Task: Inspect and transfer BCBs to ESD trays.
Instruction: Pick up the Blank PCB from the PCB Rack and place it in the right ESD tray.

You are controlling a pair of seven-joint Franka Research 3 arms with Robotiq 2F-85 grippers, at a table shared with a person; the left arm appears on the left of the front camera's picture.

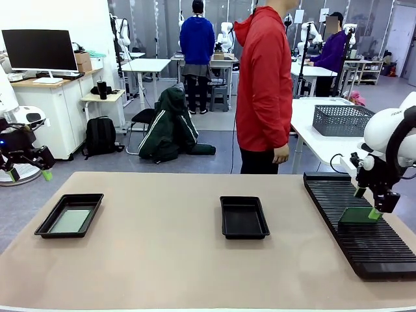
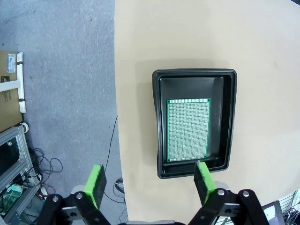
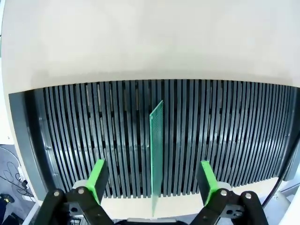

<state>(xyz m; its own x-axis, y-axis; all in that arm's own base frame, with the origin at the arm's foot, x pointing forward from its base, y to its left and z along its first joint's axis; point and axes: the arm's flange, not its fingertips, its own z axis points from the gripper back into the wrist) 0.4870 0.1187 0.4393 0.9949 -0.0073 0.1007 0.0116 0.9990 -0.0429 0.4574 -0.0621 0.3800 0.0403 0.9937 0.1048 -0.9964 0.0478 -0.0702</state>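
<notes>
- The left tray (image 1: 69, 215) sits near the left edge of the surface (image 1: 162, 260).
- A flat board (image 2: 188, 130) lies in this tray, close to one long wall.
- The middle tray (image 1: 244, 216) is bare inside, with wide bare room on both sides of it.
- The long black rack (image 1: 364, 227) lies along the right edge.
- A standing board (image 3: 156, 140) is up on its thin edge in a rack slot.
- The right claw (image 3: 152, 180) hangs over this board with its fingers wide apart. The board is between the two green pads (image 3: 98, 176), with a gap on each side.
- The left claw (image 2: 150, 182) is up by the left edge, wide apart, holding nothing. One pad is over the grey floor (image 2: 61, 93), the other over the tray's rim.
</notes>
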